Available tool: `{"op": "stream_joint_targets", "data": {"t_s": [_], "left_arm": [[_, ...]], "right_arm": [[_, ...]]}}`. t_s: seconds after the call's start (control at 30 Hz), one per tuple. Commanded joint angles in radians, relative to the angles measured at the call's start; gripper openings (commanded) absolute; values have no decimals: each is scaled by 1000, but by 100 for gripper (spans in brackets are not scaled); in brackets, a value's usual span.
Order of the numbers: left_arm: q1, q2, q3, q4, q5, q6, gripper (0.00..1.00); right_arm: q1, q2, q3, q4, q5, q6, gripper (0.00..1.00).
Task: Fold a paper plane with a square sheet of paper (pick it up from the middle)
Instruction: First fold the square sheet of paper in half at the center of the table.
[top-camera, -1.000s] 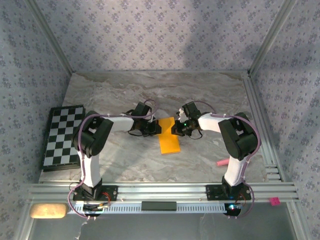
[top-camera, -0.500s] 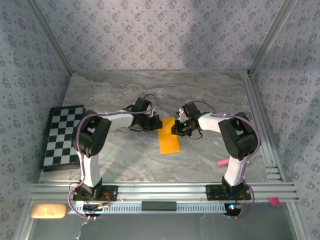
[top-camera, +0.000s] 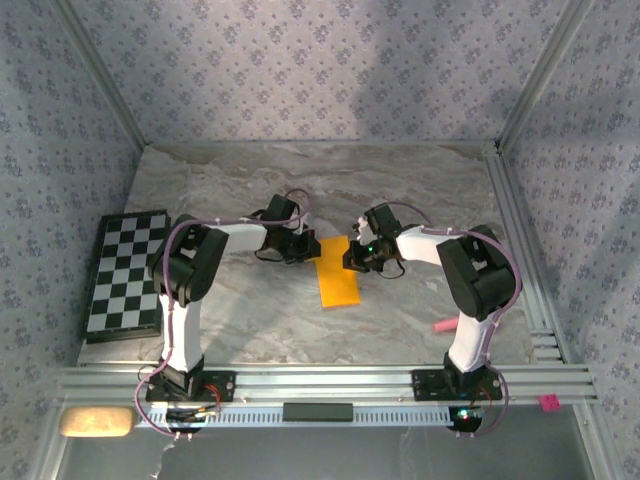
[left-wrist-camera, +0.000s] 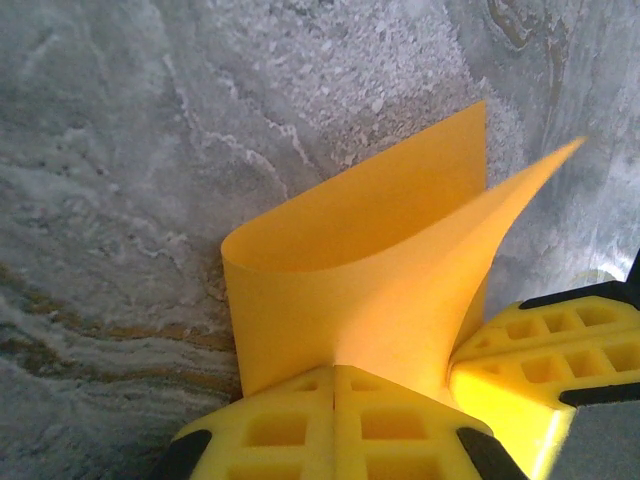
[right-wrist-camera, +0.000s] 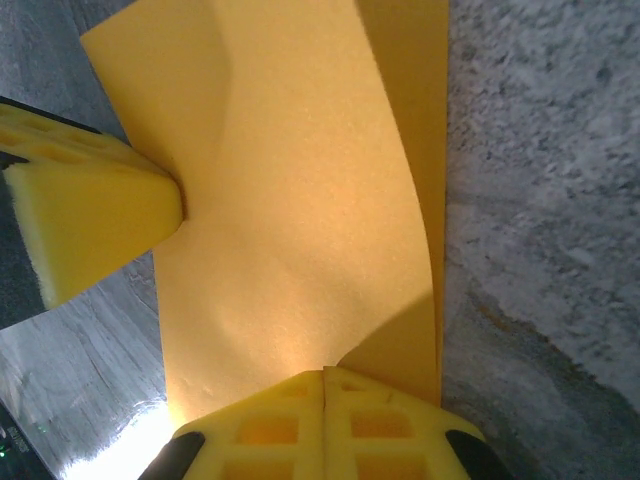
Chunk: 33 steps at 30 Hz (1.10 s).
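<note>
The thin orange-yellow square sheet of paper (top-camera: 337, 280), doubled into a strip, lies mid-way across the grey marbled tabletop (top-camera: 420, 190), its long axis running 12 to 6 o'clock. Both arms meet its 12 o'clock end. The left gripper (top-camera: 310, 250) is at the 9 o'clock edge and the right gripper (top-camera: 350, 256) at the 3 o'clock edge, each with jaws pressed together, pinching the paper. They are equally near, facing each other across the curled layers.

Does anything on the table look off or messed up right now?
Only the orange paper: it's curled over itself, not flat, pinched by the left hand and right hand. Nothing looks torn or spilled.
</note>
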Motion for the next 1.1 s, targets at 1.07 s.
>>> {"op": "stream_joint_targets", "data": {"t_s": [1.07], "left_arm": [[68, 106, 127, -68, -122, -31, 0]], "right_arm": [[-13, 63, -94, -156, 135, -16, 0]]}}
